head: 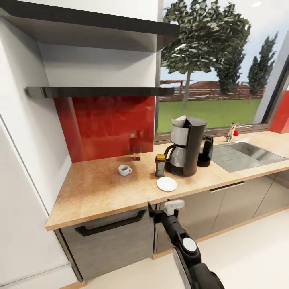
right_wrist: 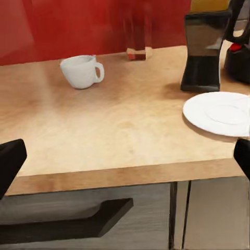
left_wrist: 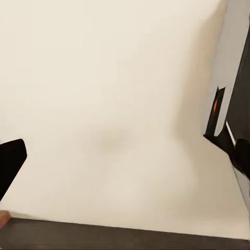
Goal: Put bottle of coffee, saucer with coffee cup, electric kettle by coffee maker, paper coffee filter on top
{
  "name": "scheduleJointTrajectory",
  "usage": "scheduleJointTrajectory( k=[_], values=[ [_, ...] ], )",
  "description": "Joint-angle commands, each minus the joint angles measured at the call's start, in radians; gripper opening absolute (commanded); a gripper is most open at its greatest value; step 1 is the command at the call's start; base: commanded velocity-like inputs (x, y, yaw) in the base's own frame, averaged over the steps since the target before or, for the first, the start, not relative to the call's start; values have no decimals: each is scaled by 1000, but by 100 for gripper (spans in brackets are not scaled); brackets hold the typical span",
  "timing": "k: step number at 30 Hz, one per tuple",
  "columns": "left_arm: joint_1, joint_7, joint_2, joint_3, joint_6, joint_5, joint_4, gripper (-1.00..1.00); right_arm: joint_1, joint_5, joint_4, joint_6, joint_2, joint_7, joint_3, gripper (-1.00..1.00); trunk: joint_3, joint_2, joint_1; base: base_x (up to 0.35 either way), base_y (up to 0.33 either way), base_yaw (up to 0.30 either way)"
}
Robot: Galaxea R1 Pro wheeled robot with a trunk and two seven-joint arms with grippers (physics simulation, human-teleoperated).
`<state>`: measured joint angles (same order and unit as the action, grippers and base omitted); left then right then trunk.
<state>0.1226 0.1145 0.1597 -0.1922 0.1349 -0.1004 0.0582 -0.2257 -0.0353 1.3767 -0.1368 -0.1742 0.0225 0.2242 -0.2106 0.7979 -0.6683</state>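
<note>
Upright coffee cup (head: 124,170), handle rightward

The cup (right_wrist: 80,71) and saucer (right_wrist: 219,113) are white, the counter (right_wrist: 114,130) is light brown wood, and the wall (right_wrist: 62,26) behind is red.

White coffee cup (head: 124,169) upright on countertop (head: 96,192), apart from empty saucer (head: 166,184); coffee bottle (head: 159,165), kettle (head: 205,151) flanking filter-topped coffee maker (head: 186,146)
</note>
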Motion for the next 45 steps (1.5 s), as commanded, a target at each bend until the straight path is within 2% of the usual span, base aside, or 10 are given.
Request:
scheduleJointTrajectory(
  k=[1,2,3,6,7,16,17,24,35,45],
  values=[
    [6,2,1,-7,2,-11,2,100,-38,3,1,-46,0,-10,1,100,-1,1,0,0,0,0],
    [10,2,2,-7,2,-11,2,100,-67,16,1,-78,0,-25,2,100,-1,1,0,0,0,0],
    [15,1,4,-7,2,-11,2,100,-121,55,-3,-143,0,-63,4,100,-1,1,0,0,0,0],
    [24,1,6,-7,2,-10,2,100,-216,132,-25,-298,0,-156,6,100,-1,1,0,0,0,0],
    [25,1,6,-7,2,-11,2,100,-234,142,-35,-327,0,-172,6,100,-1,1,0,0,0,0],
    [31,0,4,-7,1,-11,2,100,-320,158,-99,-489,0,-265,11,100,-1,1,0,11,0,0],
    [31,0,3,-7,0,-11,2,100,-328,159,-100,-523,0,-275,33,100,-1,1,0,162,71,0],
    [31,2,2,-8,-2,-10,0,100,-334,160,-97,-548,0,-281,68,100,-1,1,0,243,171,0],
    [32,2,3,-7,-3,-10,-1,100,-334,161,-97,-549,0,-282,70,100,-1,1,0,260,209,0],
    [46,1,-1,-7,-3,-10,0,100,-334,161,-105,-552,0,-279,70,100,-1,1,0,304,21,0]
  ],
)
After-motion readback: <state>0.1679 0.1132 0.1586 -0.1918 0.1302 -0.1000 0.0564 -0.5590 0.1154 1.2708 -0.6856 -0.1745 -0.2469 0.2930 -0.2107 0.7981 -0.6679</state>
